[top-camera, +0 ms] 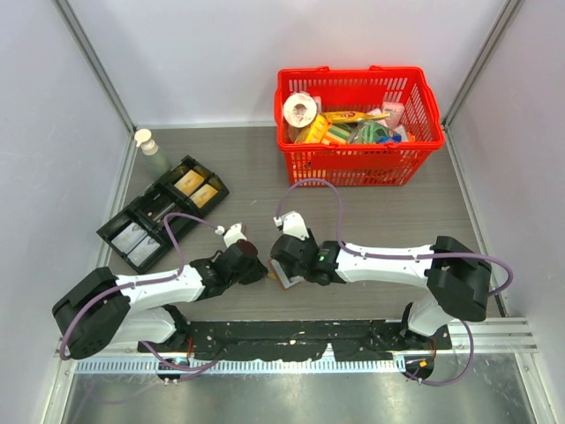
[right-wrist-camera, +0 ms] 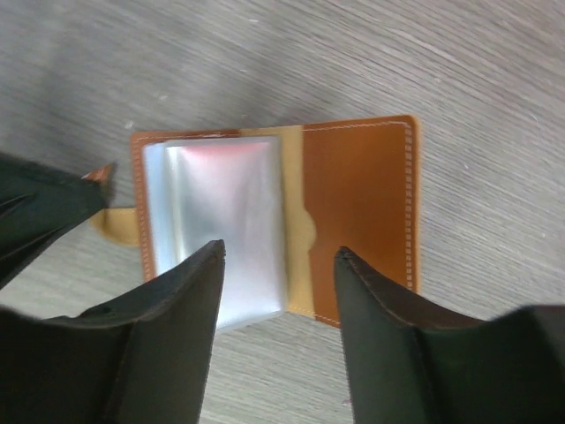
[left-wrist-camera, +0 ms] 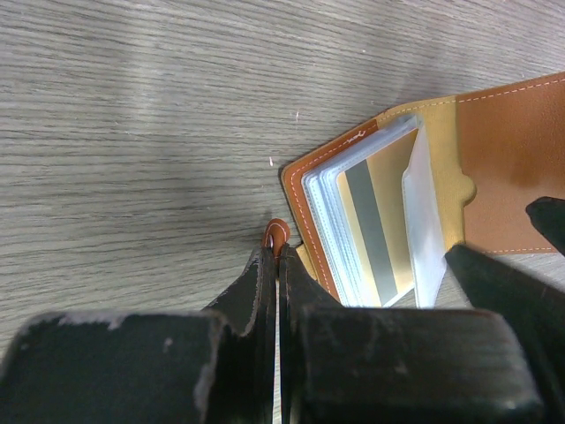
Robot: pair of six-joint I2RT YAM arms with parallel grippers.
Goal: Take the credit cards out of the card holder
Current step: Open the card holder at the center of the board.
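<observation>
The brown leather card holder lies open on the wooden table. Clear plastic sleeves fill its left half. In the left wrist view a gold card with a dark stripe shows inside the sleeves. My left gripper is shut on the holder's little closing tab at its left edge. My right gripper is open and empty just above the holder, with its fingers either side of the fold. In the top view the two grippers meet at the table's near middle and mostly hide the holder.
A black compartmented tray with cards in it lies at the left. A small bottle stands behind it. A red basket full of items stands at the back right. Walls close the table's left, right and back.
</observation>
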